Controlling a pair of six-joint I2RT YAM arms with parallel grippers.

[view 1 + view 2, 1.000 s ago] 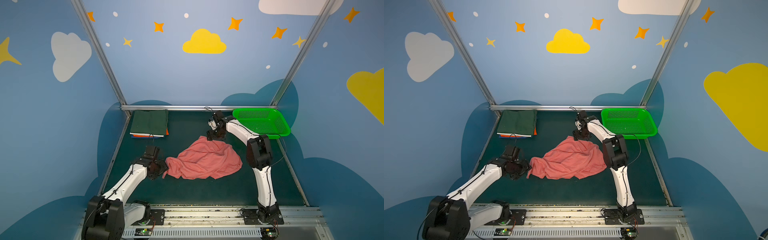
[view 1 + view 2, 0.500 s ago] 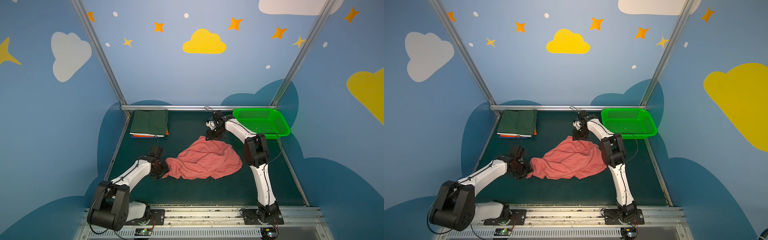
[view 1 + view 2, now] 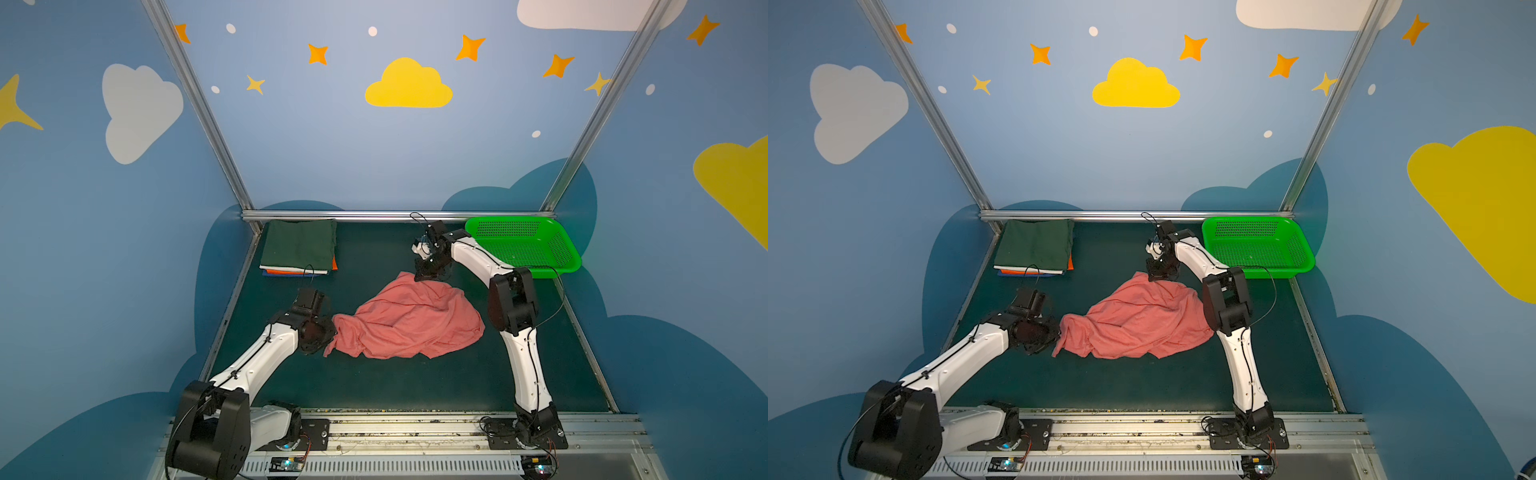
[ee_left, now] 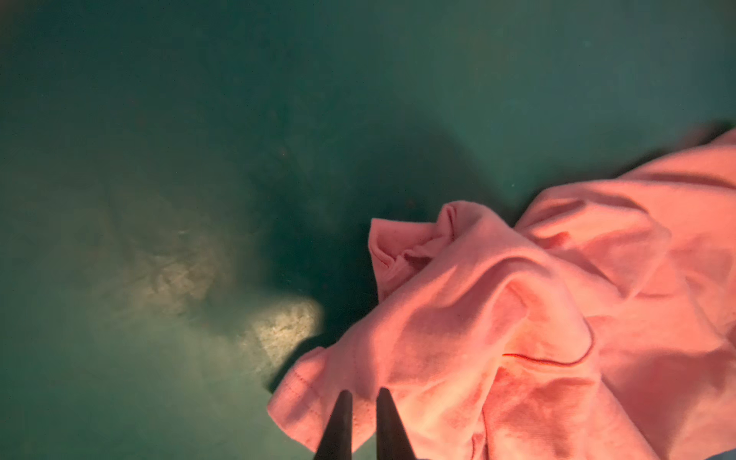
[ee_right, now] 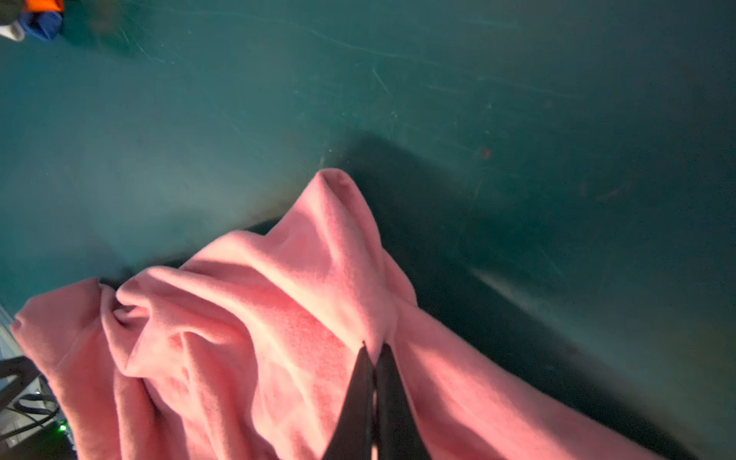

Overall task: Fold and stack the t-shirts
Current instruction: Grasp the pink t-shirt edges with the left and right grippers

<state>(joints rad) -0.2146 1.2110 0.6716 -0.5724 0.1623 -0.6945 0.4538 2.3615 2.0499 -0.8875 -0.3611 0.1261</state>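
- One grip was the change: a second earlier both sets of jaws stood spread at the cloth's edges, and only the right had since closed on it.
- A crumpled, soft cloth salmon-pink t-shirt [image 3: 411,324] lay in a heap in the middle of the dark green table mat [image 3: 395,386], in much the same place and shape as a second before.
- At the heap's left corner, the left gripper [image 4: 363,398] had its two dark fingers drawn close, a narrow gap between them, with the tips over the cloth by the stitched hem. It was not yet pinching that hem.
- At the heap's far tip, the right gripper [image 5: 373,354] had its jaws pressed together on a raised ridge of the pink cloth, which tented up toward the tips.
- In both top views the left arm had also eased in toward the heap, so its gripper touched the cloth's edge.
- A folded stack of t-shirts [image 3: 299,247], dark green on top with white, orange and blue edges beneath, sat in the far left corner, well apart from the heap.
- A bright green perforated plastic basket [image 3: 552,270] stood in the far right corner.
- By my judgement, only the right gripper's hold was now secured, so lifting and spreading the shirt flat could not yet begin; folding had not started.
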